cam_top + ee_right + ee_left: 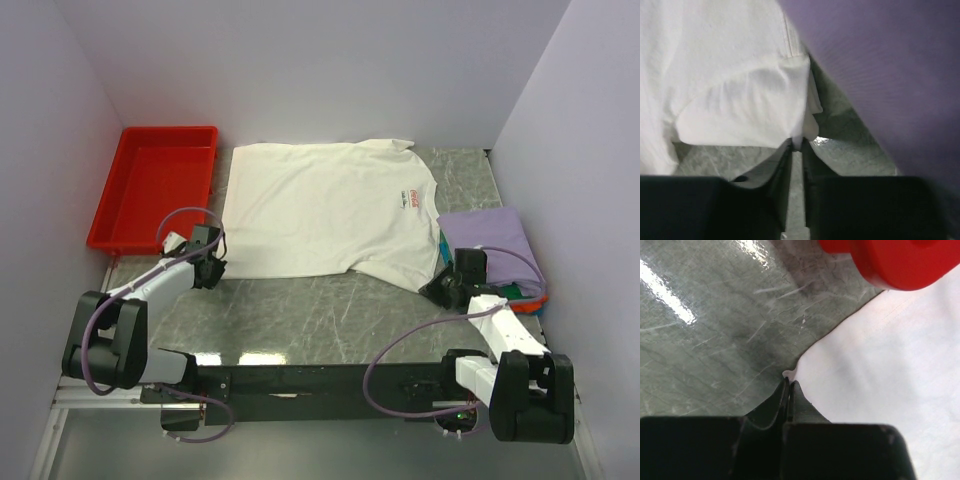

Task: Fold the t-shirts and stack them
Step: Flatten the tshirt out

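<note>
A large white t-shirt with a small red print lies spread flat on the table. My left gripper is at its near left corner. In the left wrist view the left gripper is shut, with the tip of the white t-shirt pinched between the jaws. My right gripper is at the shirt's near right corner. There the right gripper is closing on a fold of the white t-shirt. A folded lavender t-shirt tops a stack at the right, and the lavender t-shirt lies just beside the right jaws.
A red plastic tray stands at the back left, and the tray's rim shows close above the left gripper. Teal and orange cloth edges peek from under the lavender shirt. The grey marbled table runs between walls on three sides.
</note>
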`<state>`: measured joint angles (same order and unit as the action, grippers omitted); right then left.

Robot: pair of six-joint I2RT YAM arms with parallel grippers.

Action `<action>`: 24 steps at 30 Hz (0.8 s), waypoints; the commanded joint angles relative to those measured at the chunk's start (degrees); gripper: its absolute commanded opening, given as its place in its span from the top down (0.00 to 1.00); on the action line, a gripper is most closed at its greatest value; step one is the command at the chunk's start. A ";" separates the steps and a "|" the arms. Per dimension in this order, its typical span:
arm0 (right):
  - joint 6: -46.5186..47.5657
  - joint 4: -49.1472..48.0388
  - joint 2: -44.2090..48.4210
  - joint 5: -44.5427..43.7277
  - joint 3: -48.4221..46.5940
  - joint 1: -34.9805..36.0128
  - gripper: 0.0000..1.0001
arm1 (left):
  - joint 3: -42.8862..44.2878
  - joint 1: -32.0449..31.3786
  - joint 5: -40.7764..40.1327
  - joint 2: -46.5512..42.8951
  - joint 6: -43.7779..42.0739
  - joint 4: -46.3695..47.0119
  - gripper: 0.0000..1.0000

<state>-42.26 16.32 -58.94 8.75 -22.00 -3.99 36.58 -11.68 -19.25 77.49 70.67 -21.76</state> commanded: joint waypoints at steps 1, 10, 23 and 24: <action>0.51 -1.03 -0.39 1.00 -2.16 0.21 0.89 | 1.92 -0.18 -1.93 -2.08 -1.33 -0.21 0.99; 2.62 10.47 10.32 0.13 -8.50 0.12 1.00 | 1.92 -0.09 -5.10 -9.37 -2.21 -4.17 0.99; 2.97 26.92 28.59 1.18 -12.28 -0.14 1.00 | 1.22 -0.09 -7.47 -24.84 -2.39 -13.92 0.99; 2.89 28.93 29.83 1.26 -12.71 -0.14 1.00 | 0.87 -0.18 -7.39 -26.59 -2.38 -14.45 0.99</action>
<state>-39.94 38.85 -33.21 9.96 -31.09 -4.01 36.67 -11.70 -24.27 54.76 69.28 -32.47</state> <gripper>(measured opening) 0.010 0.015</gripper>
